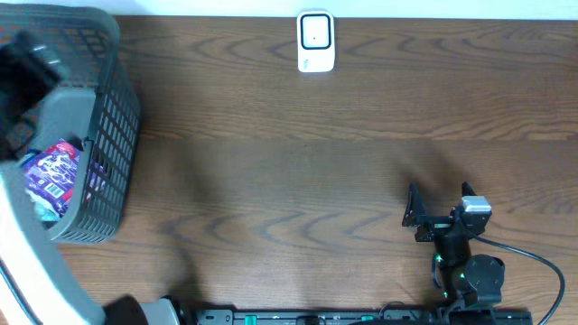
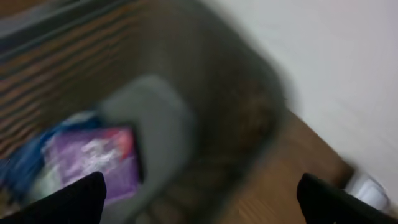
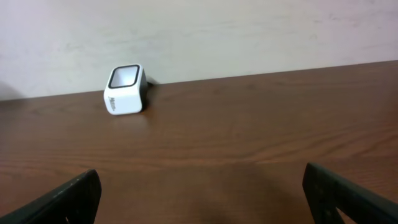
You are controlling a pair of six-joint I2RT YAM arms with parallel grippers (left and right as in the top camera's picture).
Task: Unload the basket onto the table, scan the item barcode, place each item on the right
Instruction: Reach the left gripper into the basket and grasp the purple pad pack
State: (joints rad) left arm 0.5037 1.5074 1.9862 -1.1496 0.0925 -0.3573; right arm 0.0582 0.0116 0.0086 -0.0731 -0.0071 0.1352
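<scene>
A purple packet, the item, lies inside the grey mesh basket at the table's left end. In the blurred left wrist view the purple packet lies on the basket floor, beside blue wrapping. My left gripper hangs open over the basket, a little to the left of the packet, with nothing between its fingers. The white barcode scanner stands at the table's far edge, and the right wrist view shows the scanner far ahead on the left. My right gripper rests open and empty near the front right.
The left arm's black body reaches over the basket's far side. A black cable loops to the right of the right arm. The wooden tabletop stretches between basket and right arm. A pale wall rises behind the scanner.
</scene>
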